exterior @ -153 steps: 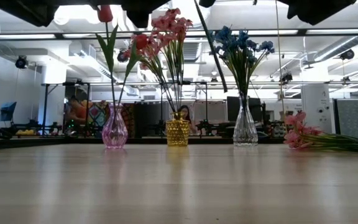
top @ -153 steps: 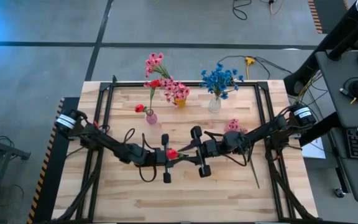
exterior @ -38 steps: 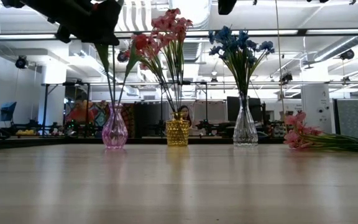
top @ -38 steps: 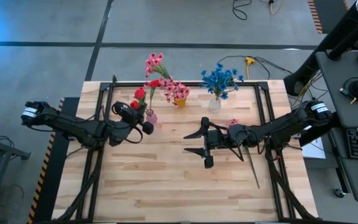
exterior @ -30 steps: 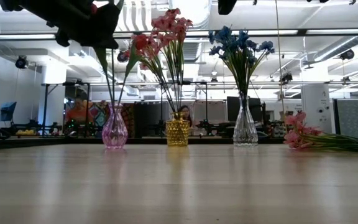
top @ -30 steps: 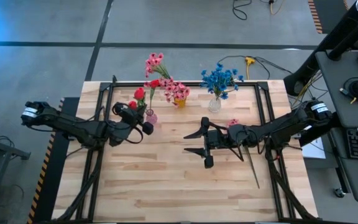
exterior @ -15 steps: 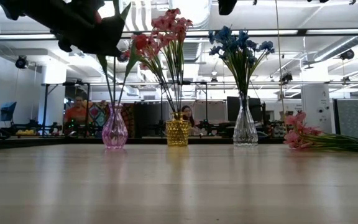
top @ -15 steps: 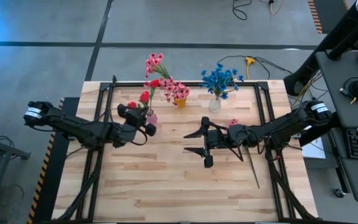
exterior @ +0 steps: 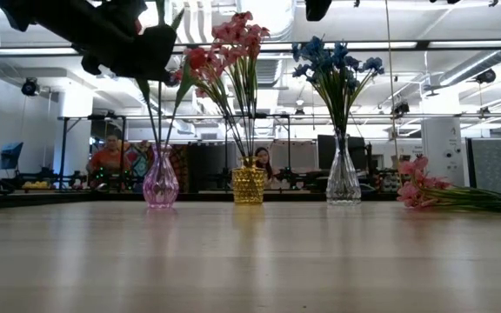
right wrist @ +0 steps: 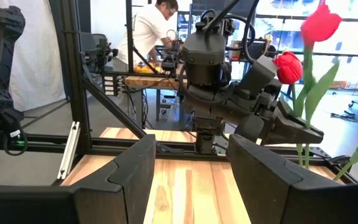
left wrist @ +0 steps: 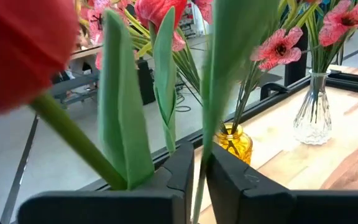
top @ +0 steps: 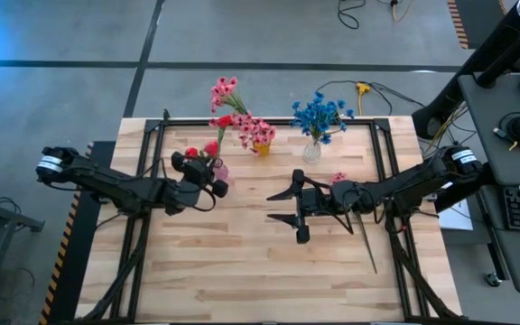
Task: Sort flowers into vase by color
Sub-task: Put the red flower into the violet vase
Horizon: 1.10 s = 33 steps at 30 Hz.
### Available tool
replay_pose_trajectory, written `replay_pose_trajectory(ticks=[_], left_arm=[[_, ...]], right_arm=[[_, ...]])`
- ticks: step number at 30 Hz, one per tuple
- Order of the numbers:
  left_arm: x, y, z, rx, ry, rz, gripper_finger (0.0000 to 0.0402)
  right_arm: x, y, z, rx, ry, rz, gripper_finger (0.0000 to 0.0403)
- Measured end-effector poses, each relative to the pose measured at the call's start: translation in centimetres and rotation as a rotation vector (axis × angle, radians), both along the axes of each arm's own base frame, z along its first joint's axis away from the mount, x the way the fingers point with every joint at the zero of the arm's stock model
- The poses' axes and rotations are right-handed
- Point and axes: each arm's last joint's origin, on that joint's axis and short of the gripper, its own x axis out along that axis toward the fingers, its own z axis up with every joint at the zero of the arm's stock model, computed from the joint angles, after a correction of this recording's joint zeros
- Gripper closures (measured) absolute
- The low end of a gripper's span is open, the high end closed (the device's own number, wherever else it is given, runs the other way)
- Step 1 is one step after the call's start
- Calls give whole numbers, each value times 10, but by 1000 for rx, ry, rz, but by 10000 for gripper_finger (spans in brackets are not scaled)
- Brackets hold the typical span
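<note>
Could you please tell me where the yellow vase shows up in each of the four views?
High view: the yellow vase sits near the table's far edge, under pink flowers.
Low view: the yellow vase stands centre, between the pink vase and the clear vase.
Left wrist view: it shows beyond the green stems.
Right wrist view: not in it.
Shared landmark: the clear vase.

high view: overhead, straight down on the whole wooden table (top: 242,271); pink vase (top: 219,170) at 11 o'clock, clear vase (top: 311,152) near 12.
low view: at tabletop height, level across the boards to the room; pink vase (exterior: 160,184), yellow vase (exterior: 249,185) and clear vase (exterior: 343,180) stand far off in a row.
left wrist view: very near red tulip (left wrist: 17,53) and its leaves; yellow vase (left wrist: 236,143) behind.
right wrist view: looks across the table at the left gripper (right wrist: 291,127).
shared: all vases, high and low.
</note>
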Motion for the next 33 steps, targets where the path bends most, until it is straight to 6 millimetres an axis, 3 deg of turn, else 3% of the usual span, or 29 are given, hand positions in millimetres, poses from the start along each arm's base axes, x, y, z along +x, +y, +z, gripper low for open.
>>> replay_pose_trajectory(ticks=[20, 33], left_arm=[[-6, -8, 2, -27, 16, -87, 236], [-20, -15, 13, -33, 55, -130, 224]], right_arm=[[0, 0, -2, 33, 20, 3, 206], [-3, 0, -1, 105, 50, 4, 206]])
